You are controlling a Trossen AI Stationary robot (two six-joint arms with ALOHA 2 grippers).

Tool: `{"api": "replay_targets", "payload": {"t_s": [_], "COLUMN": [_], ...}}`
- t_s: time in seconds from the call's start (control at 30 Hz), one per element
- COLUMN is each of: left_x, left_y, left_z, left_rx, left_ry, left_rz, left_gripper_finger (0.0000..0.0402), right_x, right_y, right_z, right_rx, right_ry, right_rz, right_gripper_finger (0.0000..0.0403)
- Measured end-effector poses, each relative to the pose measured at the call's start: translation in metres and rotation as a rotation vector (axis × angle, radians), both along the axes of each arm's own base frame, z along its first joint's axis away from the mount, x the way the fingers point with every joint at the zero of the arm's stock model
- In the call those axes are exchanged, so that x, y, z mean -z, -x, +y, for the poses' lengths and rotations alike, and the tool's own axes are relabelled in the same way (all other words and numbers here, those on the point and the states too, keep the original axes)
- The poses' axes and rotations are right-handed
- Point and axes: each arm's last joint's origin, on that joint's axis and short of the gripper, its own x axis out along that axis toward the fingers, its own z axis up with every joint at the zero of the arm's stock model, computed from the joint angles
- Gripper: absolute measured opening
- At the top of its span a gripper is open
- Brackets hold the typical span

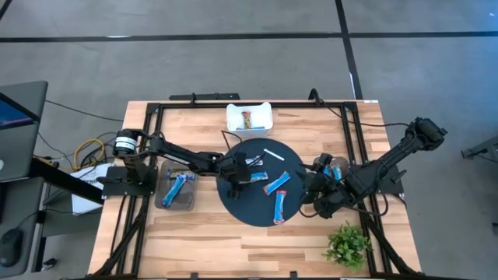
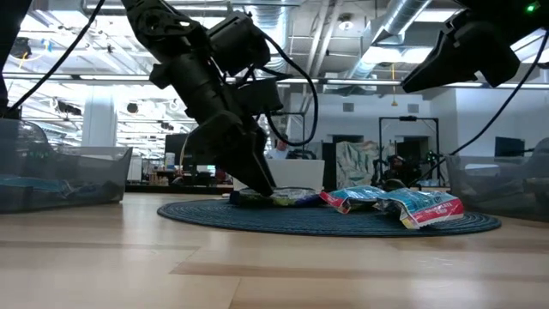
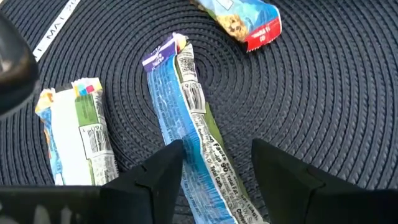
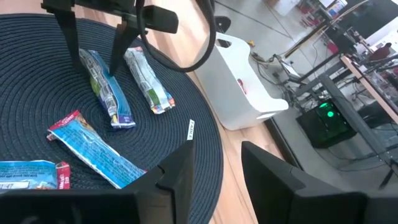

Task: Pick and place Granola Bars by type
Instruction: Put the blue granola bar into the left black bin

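Left jaws (image 3: 214,171), spread open, straddle one blue-and-green granola bar (image 3: 189,134) lying flat on the dark round woven mat (image 1: 233,206); we see a finger on each side of the wrapper, neither clamping it. A second bar of the same kind (image 3: 78,134) lies just beside it on the left of the left wrist frame, and a red-ended blue bar (image 3: 245,18) sits at the upper edge.

In the high view, left of centre, these jaws hover over the mat's left part, with three blue bars (image 1: 278,194) lying towards the mat's right. The right jaws (image 4: 214,165), also open and empty, wait at the mat's right rim.

Outward on the desk (image 1: 202,241) we note a clear bin (image 1: 167,204) holding blue bars at left, a white bin (image 1: 249,117) with one bar at upper centre, and a small plant (image 1: 348,245) at lower right.
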Motion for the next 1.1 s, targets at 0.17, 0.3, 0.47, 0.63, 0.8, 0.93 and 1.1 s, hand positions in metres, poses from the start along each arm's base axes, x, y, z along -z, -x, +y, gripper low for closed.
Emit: {"api": "replay_targets", "payload": {"t_s": [0.17, 0.3, 0.47, 0.63, 0.8, 0.93, 1.1], "left_x": [0.001, 0.001, 0.001, 0.001, 0.0, -0.003, -0.011], "left_y": [0.002, 0.002, 0.002, 0.001, 0.001, -0.002, -0.008], "left_z": [0.0, 0.0, 0.001, 0.001, 0.002, 0.002, -0.002], "left_rx": [-0.001, -0.006, 0.011, 0.042, 0.053, 0.034, -0.018], "left_ry": [-0.001, -0.01, -0.035, -0.061, -0.107, -0.169, -0.274], "left_rz": [0.02, 0.021, 0.022, 0.019, 0.013, 0.004, -0.019], "left_gripper_finger": [0.0185, 0.018, 0.0137, 0.0072, 0.0015, 0.0007, 0.0002], "right_x": [0.0, 0.0, 0.0, 0.0, 0.0, 0.0, 0.0], "right_y": [0.0, 0.0, 0.0, 0.0, 0.0, 0.0, 0.0], "right_z": [0.0, 0.0, 0.0, 0.0, 0.0, 0.0, 0.0], "right_rx": [0.0, 0.0, 0.0, 0.0, 0.0, 0.0, -0.001], "right_ry": [0.0, 0.0, 0.0, 0.0, 0.0, 0.0, 0.0], "right_rz": [0.0, 0.0, 0.0, 0.0, 0.0, 0.0, 0.001], "right_gripper_finger": [0.0127, 0.0127, 0.0127, 0.0127, 0.0127, 0.0127, 0.0127]}}
